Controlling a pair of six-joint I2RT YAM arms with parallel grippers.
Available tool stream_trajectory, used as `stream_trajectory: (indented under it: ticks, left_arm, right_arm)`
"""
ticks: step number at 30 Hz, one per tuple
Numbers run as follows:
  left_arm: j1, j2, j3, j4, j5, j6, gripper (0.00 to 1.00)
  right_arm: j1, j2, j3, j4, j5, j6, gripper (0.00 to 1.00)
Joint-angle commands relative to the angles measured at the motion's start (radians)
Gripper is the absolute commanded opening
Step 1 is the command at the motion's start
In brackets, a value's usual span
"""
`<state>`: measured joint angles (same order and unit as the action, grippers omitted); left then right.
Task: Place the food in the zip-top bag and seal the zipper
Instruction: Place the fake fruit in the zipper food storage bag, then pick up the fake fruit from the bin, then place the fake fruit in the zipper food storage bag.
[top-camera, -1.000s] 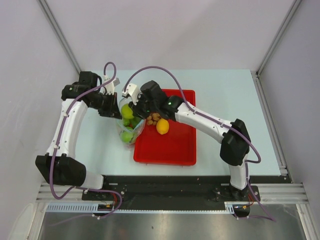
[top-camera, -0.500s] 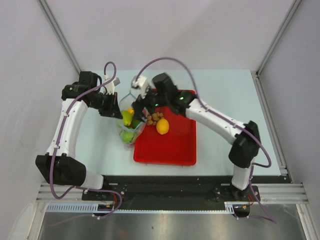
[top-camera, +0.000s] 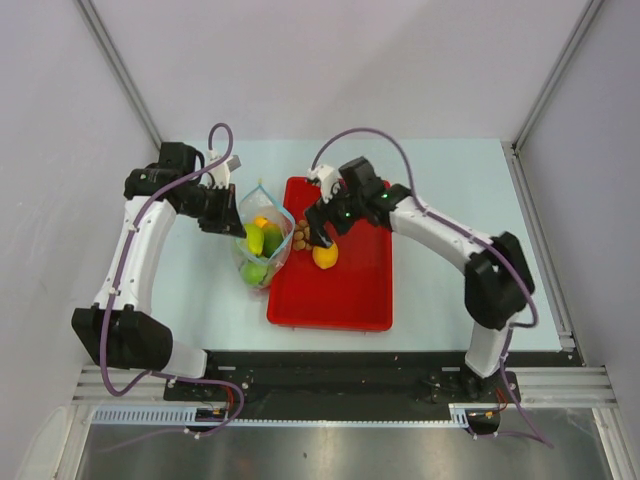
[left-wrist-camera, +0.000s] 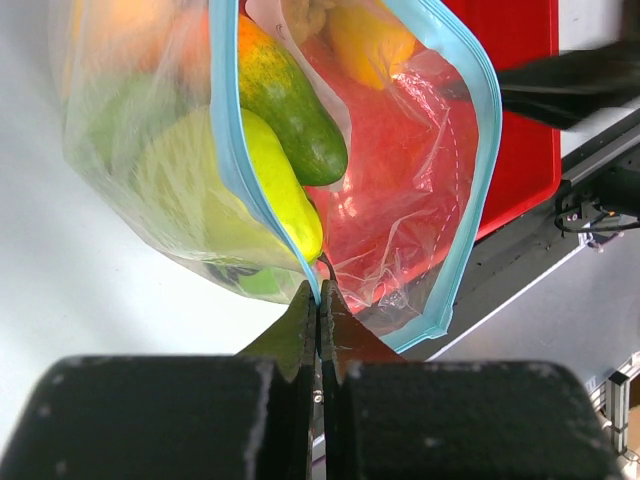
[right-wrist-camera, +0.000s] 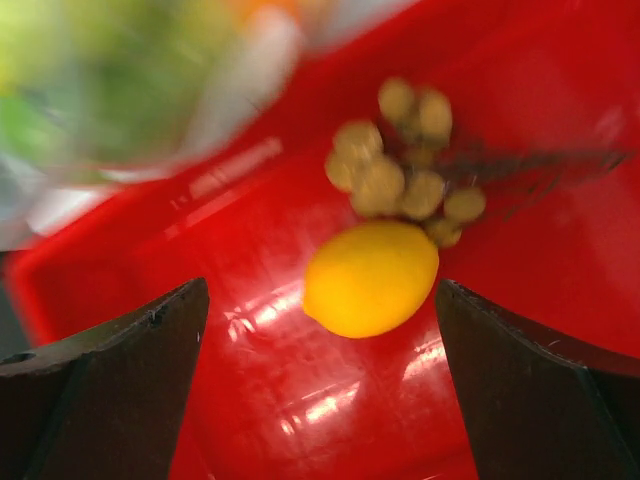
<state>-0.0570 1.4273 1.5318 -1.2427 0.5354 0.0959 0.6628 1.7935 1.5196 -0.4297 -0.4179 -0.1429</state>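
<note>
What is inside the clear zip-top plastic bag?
An orange-green toy mango, a yellow-green fruit and a round green fruit show through the clear plastic bag. Anything beneath them is covered.

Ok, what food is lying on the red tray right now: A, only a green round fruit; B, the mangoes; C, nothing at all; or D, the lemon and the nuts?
D: the yellow lemon and the brown nuts lie on the red tray, while the mangoes are inside the zip-top bag.
</note>
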Motion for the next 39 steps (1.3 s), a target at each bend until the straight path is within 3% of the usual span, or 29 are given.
stream_trajectory:
  ticks: [1, 7, 13, 21, 24, 30, 39]
  left_arm:
    - [-0.003, -0.002, 0.030, 0.009, 0.012, -0.009, 0.00]
    - [-0.003, -0.002, 0.024, 0.006, -0.011, -0.001, 0.00]
    - [-0.003, -0.004, 0.011, 0.005, -0.018, 0.004, 0.00]
    - [-0.003, -0.002, 0.014, 0.011, -0.018, 0.007, 0.00]
    - [-0.003, -0.007, 0.016, 0.009, -0.017, 0.013, 0.00]
    - [-0.003, -0.019, 0.011, 0.015, -0.002, 0.005, 0.00]
    - [-0.003, -0.034, 0.001, 0.025, 0.008, 0.001, 0.01]
  right_arm:
    - [0.003, 0.119, -0.010, 0.011, 0.152, -0.043, 1.00]
    - [0.021, 0.219, 0.001, 0.049, 0.225, -0.063, 1.00]
    - [0.008, 0.262, -0.006, 0.011, 0.200, -0.031, 0.95]
    - [-0.038, 0.146, -0.016, 0.000, 0.137, 0.000, 0.62]
    - [-0.060, 0.032, -0.003, -0.001, 0.045, 0.014, 0.56]
    - [-0.023, -0.146, 0.091, 0.129, -0.176, 0.134, 0.54]
    - [0.193, 0.012, 0.324, 0.141, -0.096, 0.060, 0.56]
